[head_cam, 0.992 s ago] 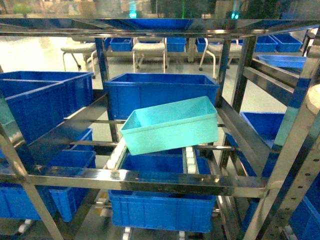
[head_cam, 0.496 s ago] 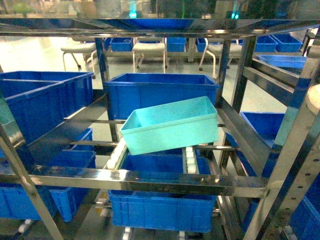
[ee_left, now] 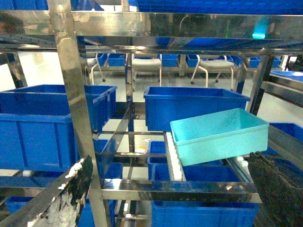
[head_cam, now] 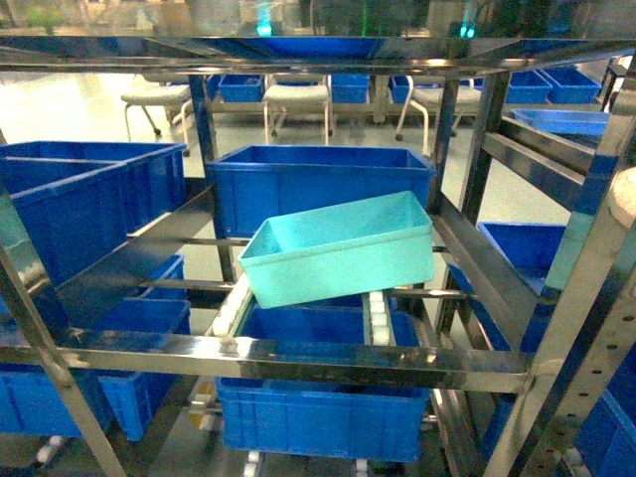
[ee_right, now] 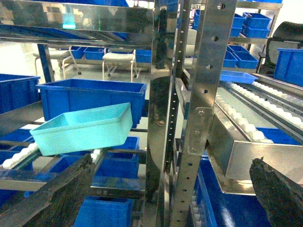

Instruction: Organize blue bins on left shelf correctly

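The teal bin sits askew on the roller lane, tilted, its left end nearer, just in front of the blue bin at 12 o'clock. Judging by that, squaring it on the lane seems the step in hand; it calls for a reach forward. The left gripper is spread, the teal bin at its 1 o'clock, well apart. The right gripper is spread too, the bin at 10 o'clock.

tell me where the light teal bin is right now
In the head view the teal bin sits tilted at the centre of the middle shelf level, on the roller track, just in front of a large blue bin and above another blue bin.
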Robot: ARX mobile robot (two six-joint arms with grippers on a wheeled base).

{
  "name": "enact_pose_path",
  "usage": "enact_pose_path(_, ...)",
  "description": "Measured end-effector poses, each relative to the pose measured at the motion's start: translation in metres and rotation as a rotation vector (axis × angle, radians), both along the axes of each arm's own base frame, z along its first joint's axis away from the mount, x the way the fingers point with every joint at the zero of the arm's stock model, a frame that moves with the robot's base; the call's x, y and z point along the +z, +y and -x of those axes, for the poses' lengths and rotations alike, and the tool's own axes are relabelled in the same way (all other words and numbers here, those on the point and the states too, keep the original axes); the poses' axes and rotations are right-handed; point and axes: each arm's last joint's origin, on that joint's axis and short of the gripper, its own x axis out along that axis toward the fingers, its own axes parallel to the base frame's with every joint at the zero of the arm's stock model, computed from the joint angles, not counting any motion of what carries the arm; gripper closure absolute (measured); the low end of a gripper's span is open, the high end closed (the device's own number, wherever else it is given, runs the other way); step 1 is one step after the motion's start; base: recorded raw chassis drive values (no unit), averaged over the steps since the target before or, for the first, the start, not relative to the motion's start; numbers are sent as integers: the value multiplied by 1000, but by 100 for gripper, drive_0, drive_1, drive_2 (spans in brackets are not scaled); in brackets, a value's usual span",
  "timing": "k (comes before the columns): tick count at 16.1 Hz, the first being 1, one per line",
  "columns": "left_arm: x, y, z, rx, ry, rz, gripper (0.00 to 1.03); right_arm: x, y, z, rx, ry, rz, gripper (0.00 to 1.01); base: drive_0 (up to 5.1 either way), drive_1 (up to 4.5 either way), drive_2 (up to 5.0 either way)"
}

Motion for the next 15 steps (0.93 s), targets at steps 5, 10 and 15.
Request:
enact_pose_path(5, 0, 0, 0, 0, 0, 0, 5, 0, 0, 0, 0, 0, 0, 3, 0, 0, 0)
enact_pose_path(10, 0, 0, 0, 0, 0, 0, 5, 0, 0, 0, 0, 0, 0, 3, 0, 0, 0)
enact_pose_path(15, 0, 0, 0, 0, 0, 0, 5, 0, 0, 0, 0, 0, 0, 3, 0, 0, 0)
